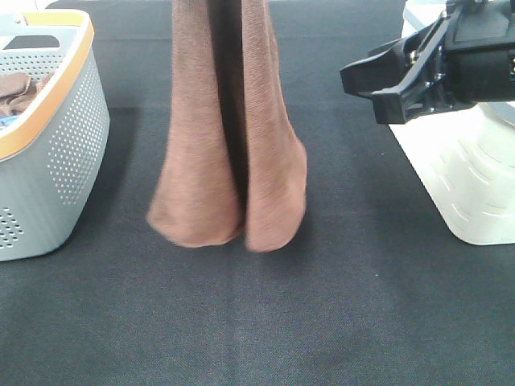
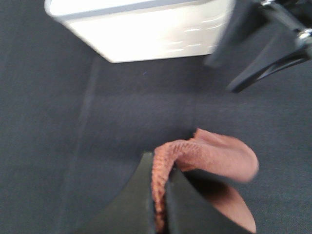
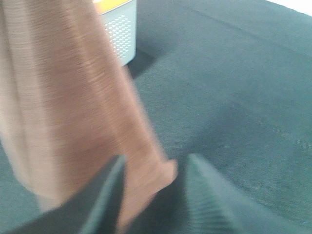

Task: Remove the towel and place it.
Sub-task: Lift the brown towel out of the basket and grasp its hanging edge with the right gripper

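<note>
The rust-brown towel [image 1: 229, 161] hangs in two long folds from above the top edge of the exterior high view, over the middle of the black tabletop. My left gripper [image 2: 158, 195] is shut on the towel's upper fold [image 2: 214, 156]; it is out of the exterior high view. My right gripper [image 1: 366, 88] is open and empty, in the air to the right of the towel and apart from it. In the right wrist view the towel [image 3: 73, 97] hangs close beside my open right gripper [image 3: 157, 161], slightly blurred.
A grey perforated basket [image 1: 64, 153] with an orange rim stands at the left edge and holds brown cloth [image 1: 20, 92]. It also shows in the right wrist view [image 3: 119, 31]. A white basket stands at the right, also in the left wrist view [image 2: 146, 27].
</note>
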